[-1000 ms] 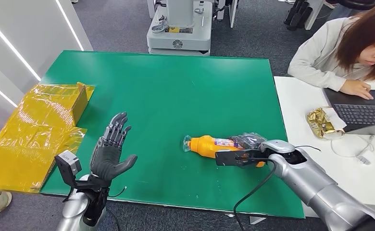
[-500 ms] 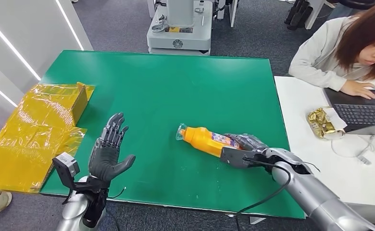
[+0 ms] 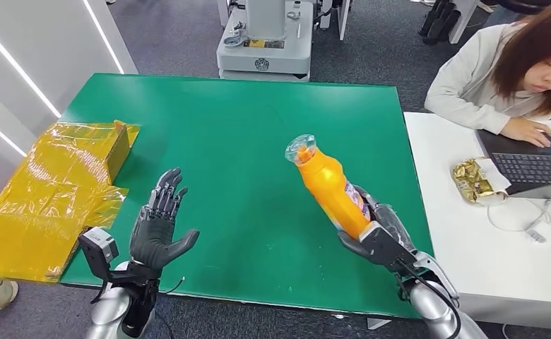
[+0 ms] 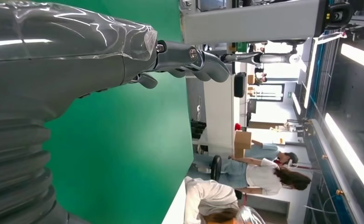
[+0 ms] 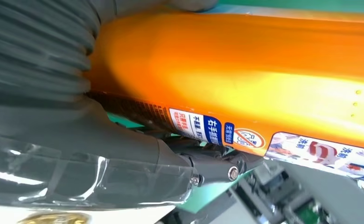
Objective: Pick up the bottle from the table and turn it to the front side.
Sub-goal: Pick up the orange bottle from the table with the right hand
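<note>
An orange bottle with a clear cap is raised off the green table, tilted with its cap pointing up and away. My right hand grips its lower end near the table's front right. In the right wrist view the bottle sits right against the hand, its printed label facing the camera. My left hand hovers at the front left with spread fingers and nothing in it; the left wrist view shows this hand over the green surface.
A yellow-wrapped box lies at the table's left edge. A person sits at a white desk on the right with a laptop and a gold wrapper. A grey machine stands behind the table.
My right hand has lifted the bottle from lying on the table and swung it up to a steep tilt, cap upward. The right arm drew back toward me. The left hand stayed put.
</note>
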`<state>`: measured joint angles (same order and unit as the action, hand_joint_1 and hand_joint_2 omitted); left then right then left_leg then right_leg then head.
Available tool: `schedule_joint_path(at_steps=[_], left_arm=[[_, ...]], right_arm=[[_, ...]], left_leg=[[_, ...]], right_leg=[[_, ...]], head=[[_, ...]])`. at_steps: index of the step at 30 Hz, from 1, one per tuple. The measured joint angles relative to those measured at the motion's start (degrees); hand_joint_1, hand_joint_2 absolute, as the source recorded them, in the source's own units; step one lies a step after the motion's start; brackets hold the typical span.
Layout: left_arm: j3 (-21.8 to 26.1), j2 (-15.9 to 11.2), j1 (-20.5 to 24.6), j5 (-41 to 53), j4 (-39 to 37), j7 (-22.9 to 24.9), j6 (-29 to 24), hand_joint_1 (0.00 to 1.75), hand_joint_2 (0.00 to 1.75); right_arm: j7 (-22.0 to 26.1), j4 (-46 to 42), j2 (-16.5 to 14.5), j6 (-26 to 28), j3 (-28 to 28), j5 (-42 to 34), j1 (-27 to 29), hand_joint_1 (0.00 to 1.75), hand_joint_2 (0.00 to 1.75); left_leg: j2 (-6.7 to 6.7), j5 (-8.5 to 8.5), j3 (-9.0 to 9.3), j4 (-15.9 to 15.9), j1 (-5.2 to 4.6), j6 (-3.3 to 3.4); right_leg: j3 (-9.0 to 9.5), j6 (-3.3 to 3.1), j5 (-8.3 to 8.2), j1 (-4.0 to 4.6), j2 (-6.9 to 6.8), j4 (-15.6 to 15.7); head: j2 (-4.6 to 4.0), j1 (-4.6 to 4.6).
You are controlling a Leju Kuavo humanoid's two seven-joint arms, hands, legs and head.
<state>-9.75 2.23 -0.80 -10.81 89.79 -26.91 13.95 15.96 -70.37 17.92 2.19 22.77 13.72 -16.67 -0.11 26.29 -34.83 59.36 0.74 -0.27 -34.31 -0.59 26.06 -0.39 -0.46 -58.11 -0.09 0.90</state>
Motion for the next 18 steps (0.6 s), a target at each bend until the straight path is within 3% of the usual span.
schedule_joint_path(at_steps=[7,13,18], left_arm=[[0.00,0.00,0.01,0.05,0.00,0.00,0.24,0.00,1.75],[-0.02,0.00,0.45,0.54,0.00,-0.19,0.68,0.00,1.75],[-0.21,0.02,2.57,1.21,-0.02,-0.07,0.98,0.00,1.75]], right_arm=[[1.52,-4.62,-0.75,1.96,-4.41,-0.69,6.24,1.75,1.75],[3.81,-7.08,-3.40,4.86,-6.98,-0.45,12.54,1.75,1.75],[4.69,-6.45,-5.87,5.72,-6.98,0.75,13.31,1.75,1.75]], left_leg=[[0.01,0.00,0.01,0.00,0.00,0.00],[0.05,0.01,0.01,-0.03,0.01,0.00],[0.10,0.00,0.01,-0.04,0.01,-0.01]], right_leg=[[-0.01,0.00,0.01,0.00,0.00,0.00],[-0.03,-0.01,0.02,0.01,0.05,0.00],[-0.04,-0.03,0.00,0.01,0.07,-0.01]], head=[[0.00,0.00],[0.00,0.00],[0.00,0.00]])
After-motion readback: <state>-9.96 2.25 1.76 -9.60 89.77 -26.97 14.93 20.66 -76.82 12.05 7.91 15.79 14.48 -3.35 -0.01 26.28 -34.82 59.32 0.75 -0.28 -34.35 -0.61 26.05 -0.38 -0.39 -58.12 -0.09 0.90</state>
